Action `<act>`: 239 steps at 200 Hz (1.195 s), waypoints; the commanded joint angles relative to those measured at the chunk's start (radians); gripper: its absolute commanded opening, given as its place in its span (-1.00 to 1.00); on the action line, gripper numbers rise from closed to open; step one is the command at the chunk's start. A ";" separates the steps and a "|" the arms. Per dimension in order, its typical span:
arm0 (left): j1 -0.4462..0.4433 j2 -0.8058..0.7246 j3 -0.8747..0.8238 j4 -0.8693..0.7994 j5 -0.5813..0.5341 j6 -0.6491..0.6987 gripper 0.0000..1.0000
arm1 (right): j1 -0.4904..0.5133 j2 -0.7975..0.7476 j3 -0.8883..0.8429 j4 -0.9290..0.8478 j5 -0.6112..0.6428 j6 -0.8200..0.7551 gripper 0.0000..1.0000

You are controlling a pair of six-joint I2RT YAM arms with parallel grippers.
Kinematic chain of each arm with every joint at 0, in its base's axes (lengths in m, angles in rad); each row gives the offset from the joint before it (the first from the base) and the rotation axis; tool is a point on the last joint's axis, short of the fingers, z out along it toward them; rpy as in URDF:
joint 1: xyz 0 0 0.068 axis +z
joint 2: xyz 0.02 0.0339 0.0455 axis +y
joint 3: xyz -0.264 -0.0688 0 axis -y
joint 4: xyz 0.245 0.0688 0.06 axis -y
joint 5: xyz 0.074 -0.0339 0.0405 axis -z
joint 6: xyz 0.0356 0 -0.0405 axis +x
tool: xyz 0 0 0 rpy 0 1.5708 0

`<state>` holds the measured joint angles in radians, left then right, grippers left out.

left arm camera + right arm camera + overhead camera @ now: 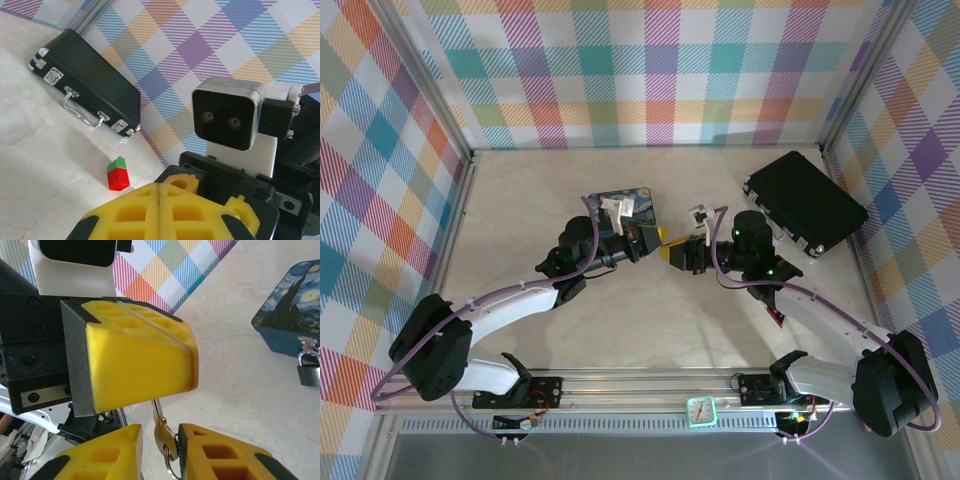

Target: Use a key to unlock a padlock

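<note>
The key [162, 432], a small silvery piece on a ring, hangs blade up in the right wrist view. Its blade tip disappears under my left gripper [186, 360], whose yellow fingers are pressed shut. The key's head sits between the parted fingers of my right gripper [159, 450] and leans on the right-hand finger [225, 455]. The padlock [310, 371], dark with a silvery shackle, hangs from the hasp of the blue painted tin [292, 315]. From above, the left gripper [650, 238] and right gripper [678, 250] meet tip to tip beside the tin [630, 205].
A large black case [807, 205] lies at the back right, its handle and latches showing in the left wrist view [90, 82]. A small red and green brick [117, 174] stands on the table near it. Checked walls enclose three sides.
</note>
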<state>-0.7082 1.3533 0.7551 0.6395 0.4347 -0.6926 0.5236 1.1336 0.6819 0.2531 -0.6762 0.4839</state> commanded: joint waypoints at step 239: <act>-0.041 0.048 0.148 -0.376 -0.410 -0.534 0.23 | 0.156 0.098 0.205 -0.414 0.654 -0.502 -1.00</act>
<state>-0.7395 1.3849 0.8650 0.2646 0.0494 -1.1683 0.6731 1.2243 0.8719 -0.1528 -0.0872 0.0204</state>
